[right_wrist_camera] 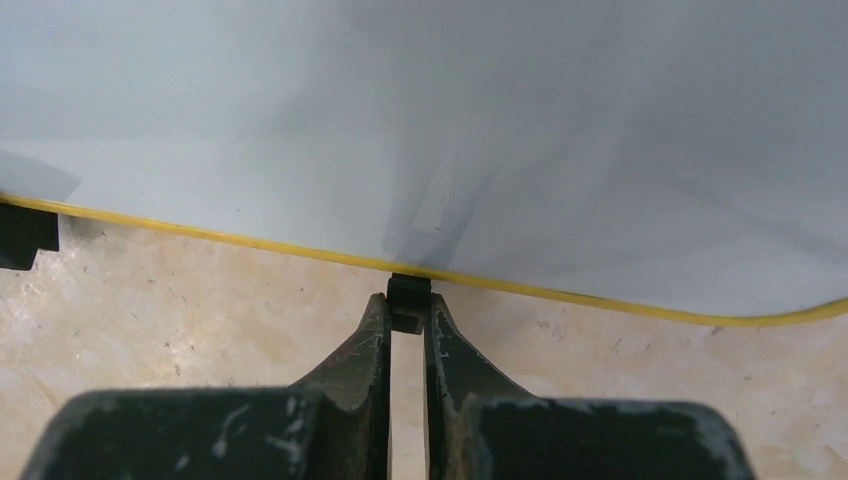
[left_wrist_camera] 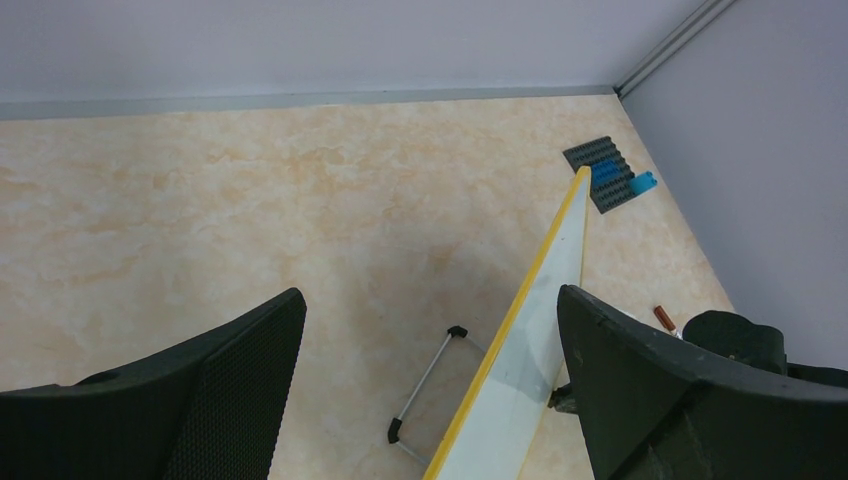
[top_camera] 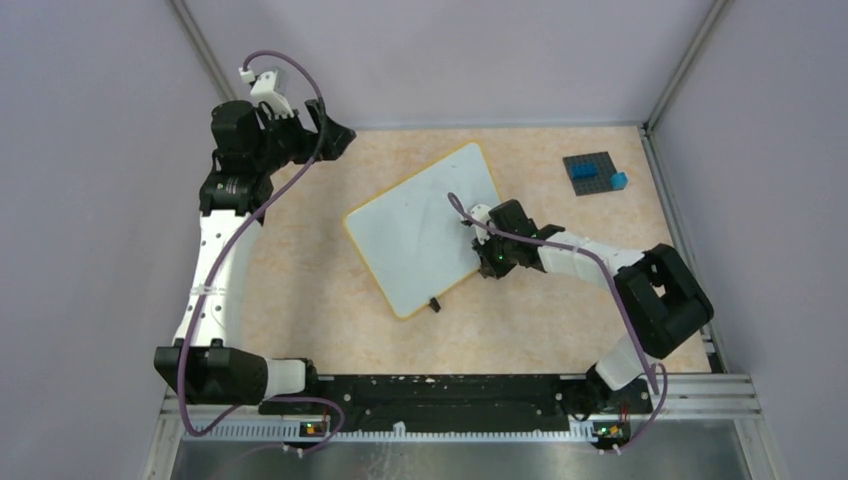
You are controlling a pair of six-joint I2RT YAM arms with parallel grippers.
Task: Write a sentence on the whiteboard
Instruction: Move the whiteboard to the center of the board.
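Observation:
The whiteboard (top_camera: 425,225) lies slanted at the table's middle, white with a yellow rim. Its face is blank; no sentence shows. In the left wrist view the whiteboard (left_wrist_camera: 545,330) appears nearly edge-on, raised over a wire stand (left_wrist_camera: 430,385). My right gripper (top_camera: 477,248) is at the board's right edge, shut on one black clip foot (right_wrist_camera: 408,293); in the right wrist view the right gripper (right_wrist_camera: 408,305) pinches it just below the whiteboard rim (right_wrist_camera: 600,297). The second clip foot (top_camera: 434,303) is free. My left gripper (top_camera: 335,135) is open and empty at the back left, and the left wrist view shows the left gripper (left_wrist_camera: 428,300) spread wide.
A dark grey studded plate (top_camera: 590,172) with a light blue brick (top_camera: 619,180) sits at the back right. A reddish-brown pen end (left_wrist_camera: 664,318) shows beside the right arm. Grey walls close in the back and both sides.

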